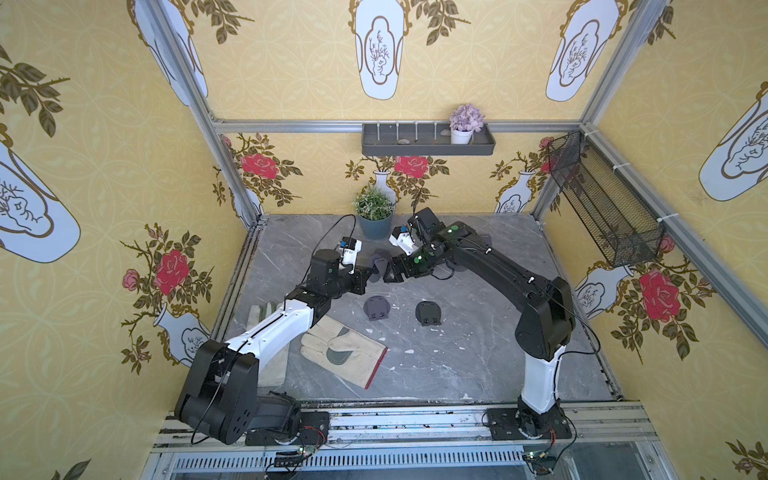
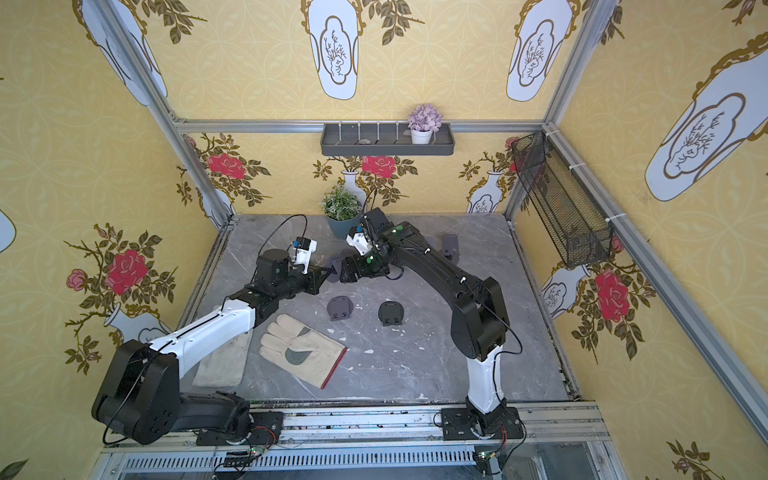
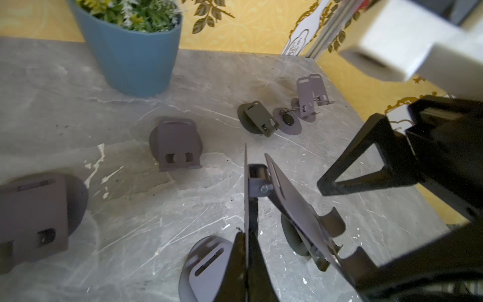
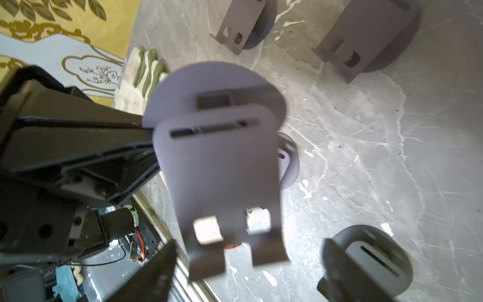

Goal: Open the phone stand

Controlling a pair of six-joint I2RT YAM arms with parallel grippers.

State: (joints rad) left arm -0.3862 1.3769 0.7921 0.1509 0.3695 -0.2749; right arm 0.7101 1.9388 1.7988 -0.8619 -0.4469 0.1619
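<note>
Above the tabletop (image 1: pixel 478 357), the left arm (image 1: pixel 286 320) and right arm (image 1: pixel 498 270), tip to tip, hid most of the stand (image 1: pixel 379 266) held aloft between them in both top views. The left jaws clenched its round base; the right jaws stood released either side of its blurred lip.

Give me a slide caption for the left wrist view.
Left gripper clamps the base of the phone stand, its plate swung apart; open right gripper flanks it.
</note>
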